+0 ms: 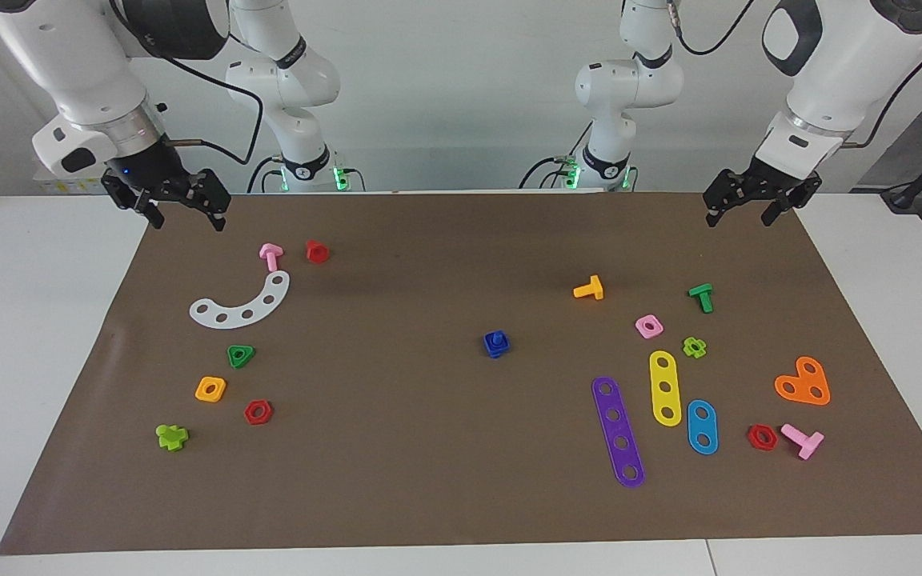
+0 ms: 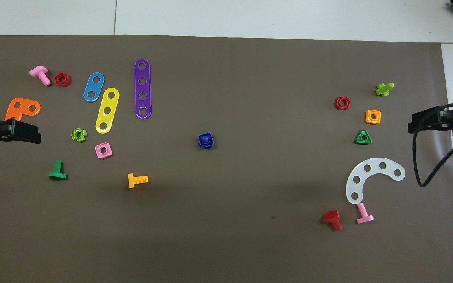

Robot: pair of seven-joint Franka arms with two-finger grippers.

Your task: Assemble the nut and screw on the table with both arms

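We hold the left gripper (image 1: 738, 210) and right gripper (image 1: 187, 212) spread, empty, at the mat's (image 1: 429, 480) ends. Well apart from both, mid-mat, the dark-blue nut (image 1: 497, 345) carries its screw (image 2: 206, 138): light, rigid, slippery; pinch the nut's flat sides.

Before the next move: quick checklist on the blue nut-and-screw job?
1. Nut on screw: blue nut sits around the blue screw stem, mid-mat: ok.
2. Assembly free of claws: ok.
3. Left claw open, empty, over the mat edge: ok.
4. Right claw open, empty, over the mat edge: ok.
5. How far the nut is threaded on: cannot tell.
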